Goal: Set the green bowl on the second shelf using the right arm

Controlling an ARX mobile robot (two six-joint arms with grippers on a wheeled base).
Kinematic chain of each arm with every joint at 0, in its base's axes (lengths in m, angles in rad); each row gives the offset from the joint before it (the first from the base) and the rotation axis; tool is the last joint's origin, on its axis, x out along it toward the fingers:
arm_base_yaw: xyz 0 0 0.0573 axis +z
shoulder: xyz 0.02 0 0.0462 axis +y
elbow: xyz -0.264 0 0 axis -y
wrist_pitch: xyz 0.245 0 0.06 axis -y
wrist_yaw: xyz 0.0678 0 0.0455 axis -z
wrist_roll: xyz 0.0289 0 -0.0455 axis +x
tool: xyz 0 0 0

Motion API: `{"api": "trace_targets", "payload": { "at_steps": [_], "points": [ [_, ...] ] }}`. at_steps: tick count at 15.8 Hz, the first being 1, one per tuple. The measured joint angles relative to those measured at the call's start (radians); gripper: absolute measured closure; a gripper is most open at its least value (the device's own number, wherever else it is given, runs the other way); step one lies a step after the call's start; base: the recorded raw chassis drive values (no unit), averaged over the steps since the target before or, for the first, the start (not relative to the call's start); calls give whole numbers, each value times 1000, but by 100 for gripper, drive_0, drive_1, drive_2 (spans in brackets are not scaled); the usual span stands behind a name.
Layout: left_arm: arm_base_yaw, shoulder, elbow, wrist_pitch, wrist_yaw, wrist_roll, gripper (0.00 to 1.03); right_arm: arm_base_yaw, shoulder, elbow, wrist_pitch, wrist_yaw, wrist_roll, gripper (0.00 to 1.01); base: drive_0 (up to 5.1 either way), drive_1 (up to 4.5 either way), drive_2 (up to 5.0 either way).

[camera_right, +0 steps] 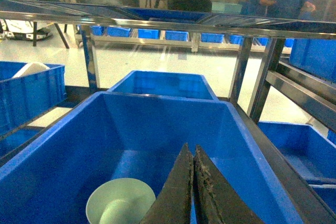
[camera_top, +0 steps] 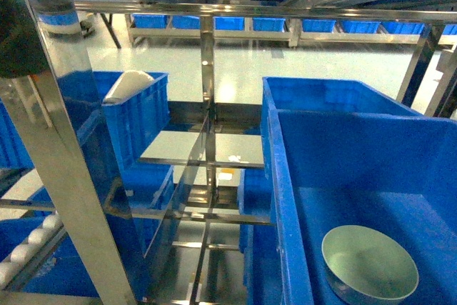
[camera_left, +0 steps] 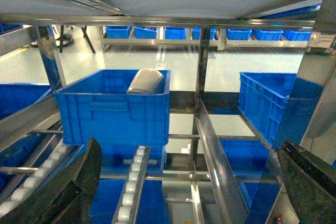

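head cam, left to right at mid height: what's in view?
Slanted steel rack post → blue crate holding a pale tilted object → central steel upright → big blue crate with the green bowl on its floor, lower right.

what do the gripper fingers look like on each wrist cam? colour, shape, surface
Right gripper: two dark, nearly black fingers, long and tapering to thin tips, with a rough grainy surface along the inner edges. Left gripper: two black fingers at the frame's lower corners, broad and curved, with a speckled matte finish. No cables or markings show in either view.
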Motion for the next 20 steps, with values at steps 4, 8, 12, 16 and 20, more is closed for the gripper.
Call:
{"api": "trace_targets", "payload": {
  "at_steps": [4,8,12,16,20],
  "points": [
    [0,0,0,0,0,0,5,0,0,0,0,0,1,96,0,0,0],
    [0,0,0,0,0,0,5,0,0,0,0,0,1,41,0,0,0],
    [0,0,0,0,0,0,5,0,0,0,0,0,1,11,0,0,0],
    [0,0,0,0,0,0,5,0,0,0,0,0,1,4,0,0,0],
    [0,0,0,0,0,0,5,0,0,0,0,0,1,3,0,0,0]
  ]
}}
